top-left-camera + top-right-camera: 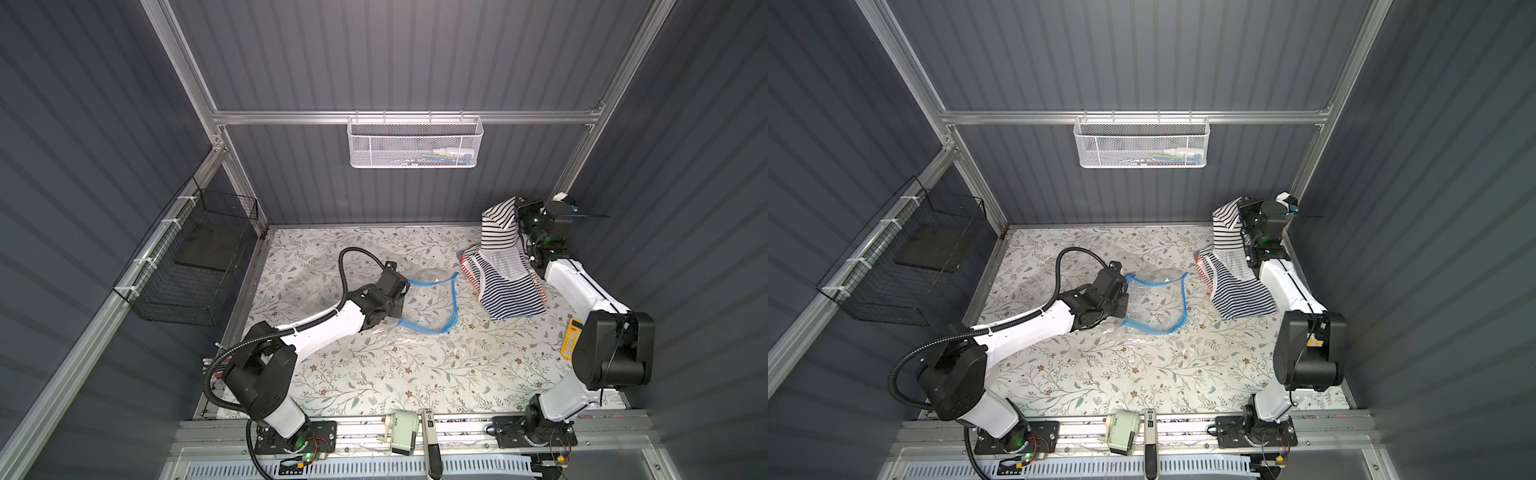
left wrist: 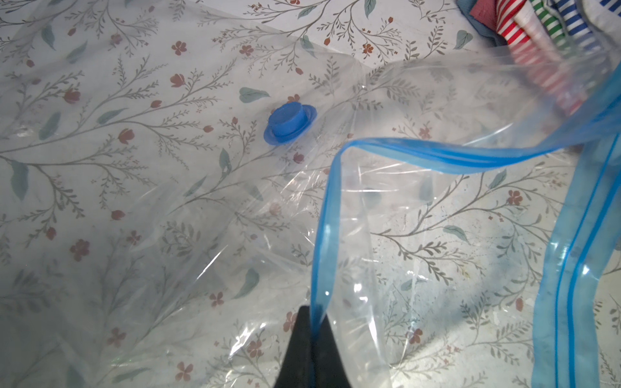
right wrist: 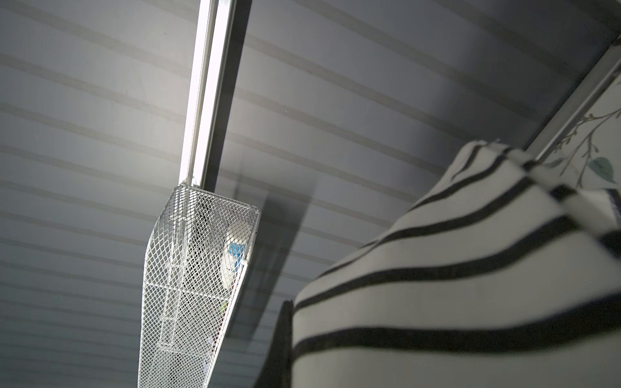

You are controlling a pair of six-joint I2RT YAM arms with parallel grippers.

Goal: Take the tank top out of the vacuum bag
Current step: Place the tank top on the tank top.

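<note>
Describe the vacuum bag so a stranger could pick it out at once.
Start at the middle of the floral tabletop. The vacuum bag lies there, crinkly and clear, its edge pinched in the left gripper. Unlike the striped clothes beside it, it is see-through, with a bright blue zip strip along its rim.

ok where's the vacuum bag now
In both top views the vacuum bag lies mid-table, its blue zip edge pinched by the left gripper, left of the striped clothes.
</note>
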